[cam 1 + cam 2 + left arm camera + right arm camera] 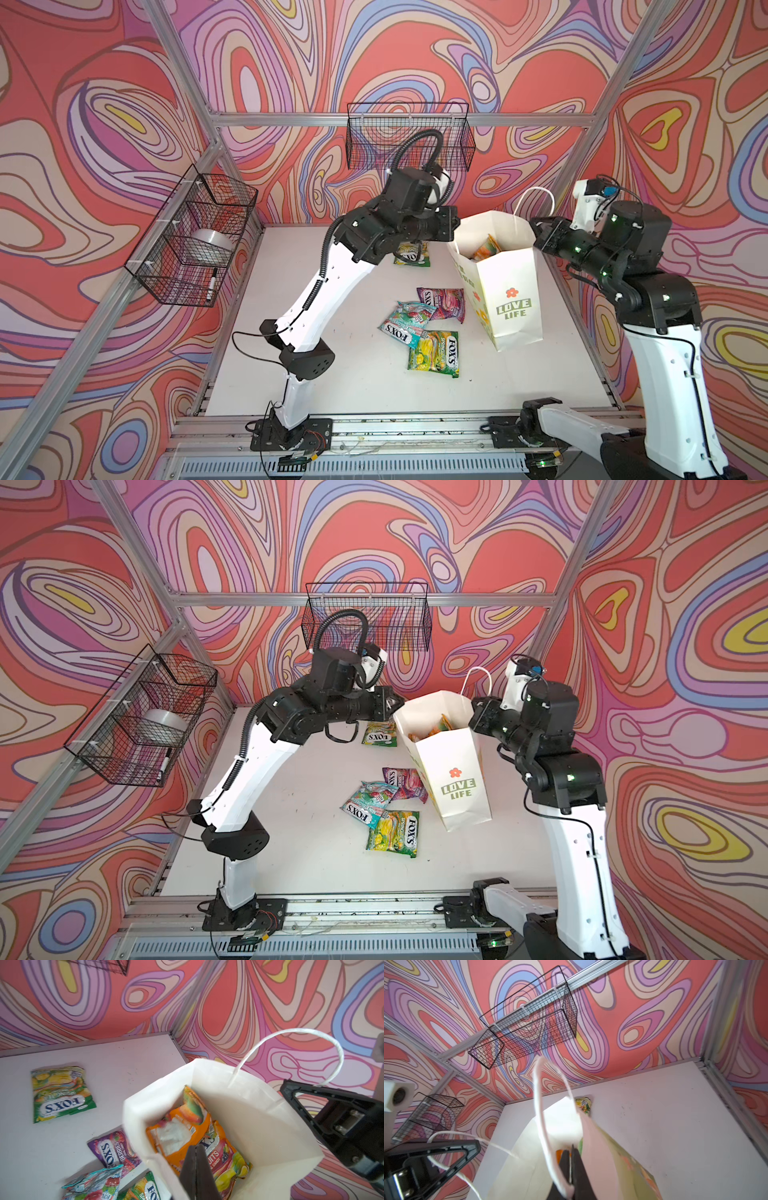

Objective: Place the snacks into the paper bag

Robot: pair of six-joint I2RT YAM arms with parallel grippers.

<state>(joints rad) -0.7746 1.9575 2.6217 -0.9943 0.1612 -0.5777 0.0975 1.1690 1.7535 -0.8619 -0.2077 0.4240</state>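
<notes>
The white paper bag is held up open over the right of the table, and orange snacks lie inside it. My right gripper is shut on the bag's far rim, beside a cord handle. At the bag's left rim my left gripper is shut, its tips over the orange packets. On the table lie a green packet at the back, a purple packet, a teal packet and a yellow-green packet.
A black wire basket on the left wall holds a tape roll and a marker. A second wire basket hangs on the back wall above the left arm. Aluminium frame rails border the white table.
</notes>
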